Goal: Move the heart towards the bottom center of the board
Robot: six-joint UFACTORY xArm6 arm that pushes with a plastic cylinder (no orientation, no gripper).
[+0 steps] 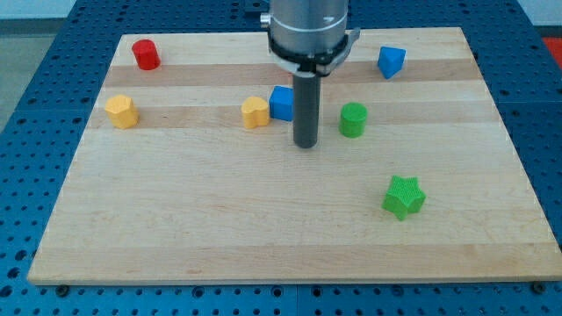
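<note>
A yellow heart-shaped block [255, 112] lies on the wooden board [219, 228], a little left of centre in the upper half. A blue cube [281, 103] touches its right side. My tip [306, 146] rests on the board just right of and below the blue cube, about a block's width to the lower right of the heart and not touching it. The rod rises from the tip and hides part of the cube's right edge.
A green cylinder [353, 119] stands right of my tip. A green star [404, 196] lies lower right. A blue block [391, 61] is at the upper right, a red block [146, 54] at the upper left, and a yellow pentagon-like block [122, 111] at the left.
</note>
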